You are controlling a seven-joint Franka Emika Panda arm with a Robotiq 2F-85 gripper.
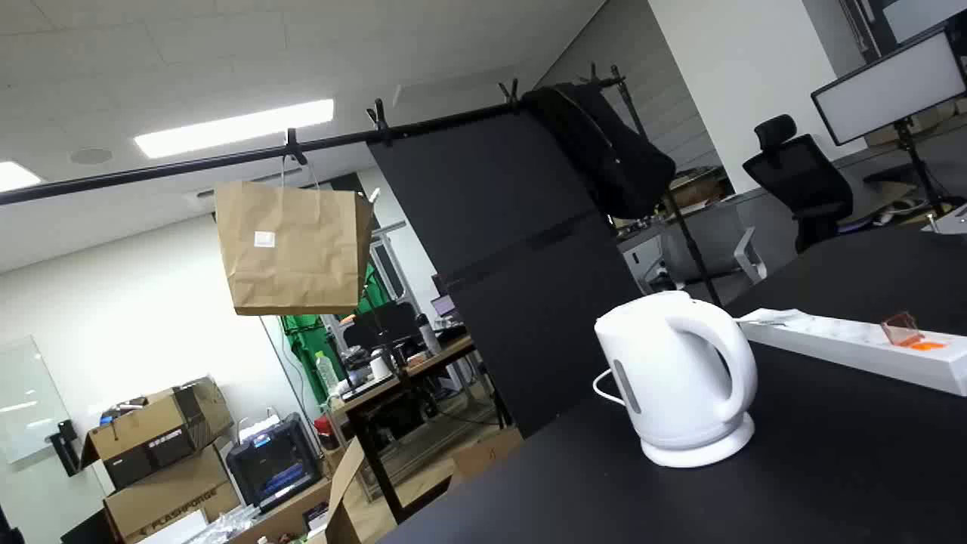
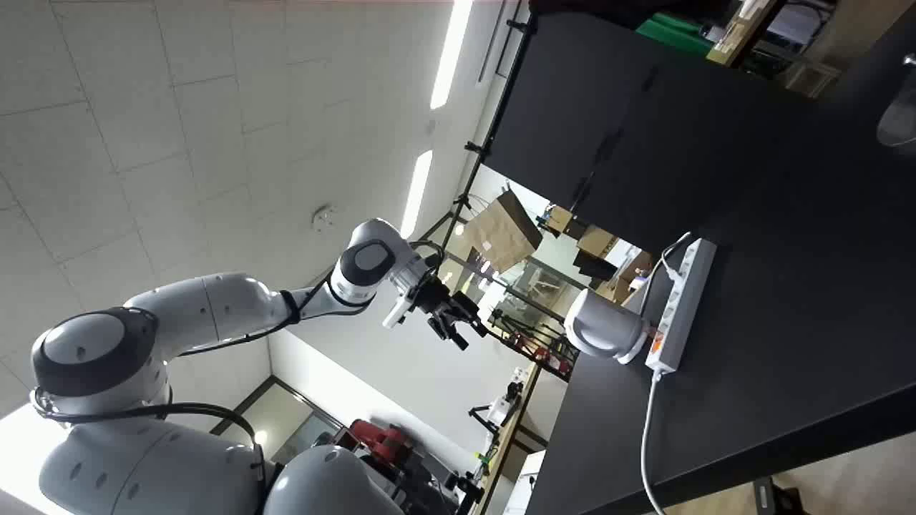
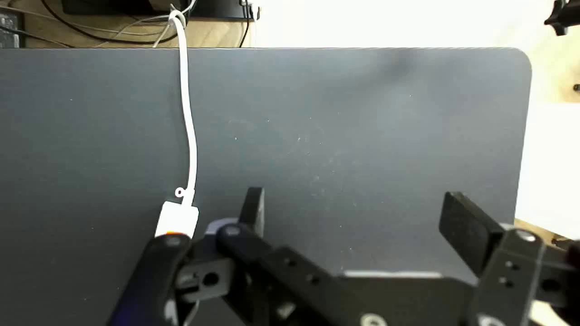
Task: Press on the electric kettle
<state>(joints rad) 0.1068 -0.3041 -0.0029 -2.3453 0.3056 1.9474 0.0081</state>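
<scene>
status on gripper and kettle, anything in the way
Gripper open, empty, up in the air. Kettle upright on black table, can't tell if switched on. Power strip beside it, may crowd approach.

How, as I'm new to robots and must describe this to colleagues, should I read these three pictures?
The machine is a single robot arm, ending in a two-fingered gripper. Two pictures come from separate cameras standing outside the robot, both tilted. The remaining one is from a camera on the wrist, looking down past the gripper's fingers at the black table. On that table stands a white electric kettle, with a white power strip lying beside it; the strip's cord runs off the edge. The fingers are spread and hold nothing.
</scene>
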